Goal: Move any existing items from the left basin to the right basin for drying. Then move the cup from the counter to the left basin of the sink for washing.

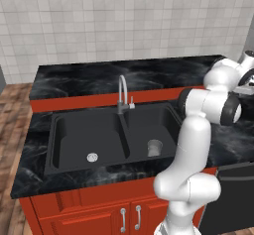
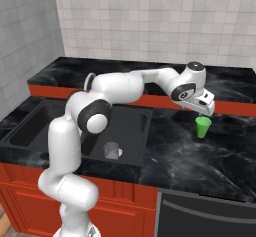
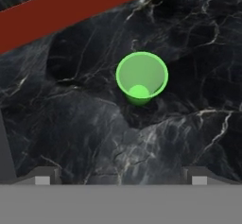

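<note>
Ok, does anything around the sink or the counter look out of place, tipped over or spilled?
Nothing stands out. The grey tumbler stands upright in the right basin, the left basin holds nothing, and the green cup stands upright on the counter below the open gripper. No spill shows.

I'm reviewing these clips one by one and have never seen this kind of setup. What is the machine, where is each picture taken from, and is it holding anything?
This is a rendered kitchen with a white jointed robot arm on a driving base. Two pictures come from cameras on the base, behind the arm to its left and right. The third looks down from the hand itself.

The arm's claw is open and holds nothing. It hangs above a small bright green tapered cup standing upright on the glossy black marble-look counter.

A small grey translucent tumbler stands in the right basin of the matte black double sink; the left basin shows just its silver drain.
</note>
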